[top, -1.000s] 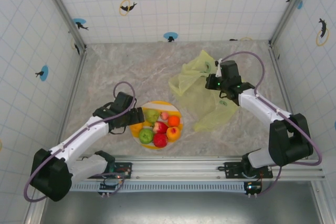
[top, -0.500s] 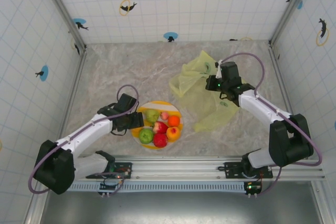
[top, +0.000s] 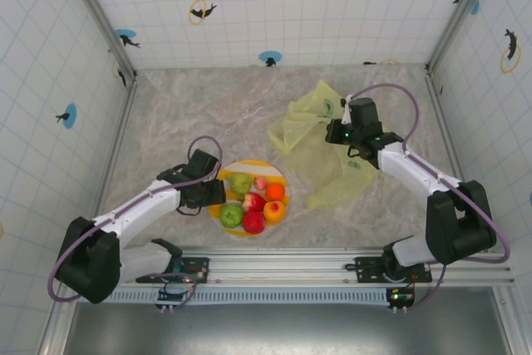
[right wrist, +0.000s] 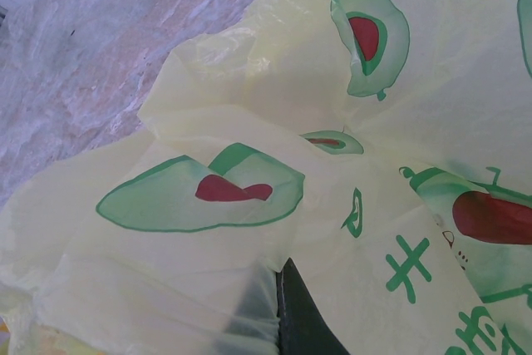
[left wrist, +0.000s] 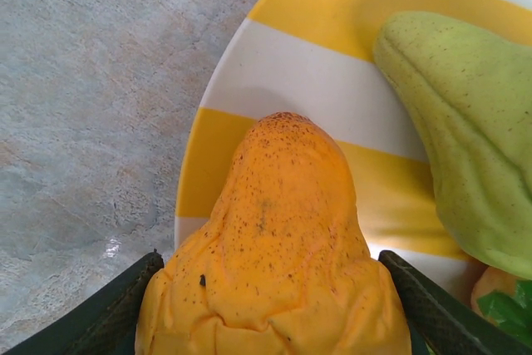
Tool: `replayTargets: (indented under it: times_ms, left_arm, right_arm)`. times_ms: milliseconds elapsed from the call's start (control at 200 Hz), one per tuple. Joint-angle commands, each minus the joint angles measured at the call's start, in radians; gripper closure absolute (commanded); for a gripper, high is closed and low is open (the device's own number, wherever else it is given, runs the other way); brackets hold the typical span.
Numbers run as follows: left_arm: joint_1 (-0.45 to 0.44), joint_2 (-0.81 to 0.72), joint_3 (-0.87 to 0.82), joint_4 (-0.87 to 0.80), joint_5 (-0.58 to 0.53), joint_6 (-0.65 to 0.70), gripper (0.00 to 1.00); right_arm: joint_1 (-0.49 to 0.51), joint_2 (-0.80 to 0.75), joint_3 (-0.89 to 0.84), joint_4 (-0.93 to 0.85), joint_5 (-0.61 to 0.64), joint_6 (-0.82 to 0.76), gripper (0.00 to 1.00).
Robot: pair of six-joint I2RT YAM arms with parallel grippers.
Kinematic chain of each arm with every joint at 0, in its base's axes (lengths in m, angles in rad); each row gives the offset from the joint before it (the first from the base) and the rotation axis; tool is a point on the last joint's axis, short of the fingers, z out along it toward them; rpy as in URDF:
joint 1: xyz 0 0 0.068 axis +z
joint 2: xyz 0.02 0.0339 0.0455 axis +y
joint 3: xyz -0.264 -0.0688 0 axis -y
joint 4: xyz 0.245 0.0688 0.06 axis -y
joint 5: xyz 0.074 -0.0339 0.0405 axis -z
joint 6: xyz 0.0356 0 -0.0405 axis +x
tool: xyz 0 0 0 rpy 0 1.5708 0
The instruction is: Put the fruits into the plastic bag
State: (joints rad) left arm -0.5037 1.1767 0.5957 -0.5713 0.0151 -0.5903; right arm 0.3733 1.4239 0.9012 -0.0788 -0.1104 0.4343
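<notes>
One orange fruit (left wrist: 278,205) gripped tight by left end effector (left wrist: 274,309), over striped plate (left wrist: 283,60).

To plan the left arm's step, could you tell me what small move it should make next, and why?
Probably lift straight up: the left gripper has its fingers against both sides of the speckled orange toy fruit, which lies on the yellow-and-white striped plate.

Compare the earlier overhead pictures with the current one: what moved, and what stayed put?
The left arm swung its elbow inward, and the left tool turned slightly at the left rim of the plate. It now closes on the orange fruit, which lies on the plate. The right tool, the plastic bag and the other fruits stayed as they were.
</notes>
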Motion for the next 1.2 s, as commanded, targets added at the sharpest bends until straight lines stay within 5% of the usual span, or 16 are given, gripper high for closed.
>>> replayTargets:
  times_ms: [0,300,450,711,1021,1196]
  left_arm:
    - [-0.004,-0.024,0.014,-0.031,-0.058,0.023,0.41]
    - [-0.046,-0.146,0.142,0.083,-0.111,0.051,0.45]
    - [-0.223,-0.122,0.181,0.341,-0.096,0.066,0.46]
    - [-0.485,0.221,0.371,0.565,-0.055,0.268,0.46]
    - [-0.495,0.484,0.564,0.575,-0.134,0.412,0.48]
    - [-0.499,0.522,0.590,0.601,-0.089,0.484,0.49]
  right_arm:
    - [0.001,0.007,-0.001,0.028,-0.003,0.007,0.97]
    - [0.003,0.027,0.055,-0.036,0.001,-0.015,0.97]
    - [0.004,0.044,0.089,-0.078,-0.008,-0.030,0.97]
    - [-0.035,0.074,0.175,-0.135,-0.159,-0.003,0.96]
    - [-0.080,0.036,0.210,-0.251,-0.221,-0.009,0.95]
    - [-0.096,0.026,0.186,-0.229,-0.265,0.049,0.96]
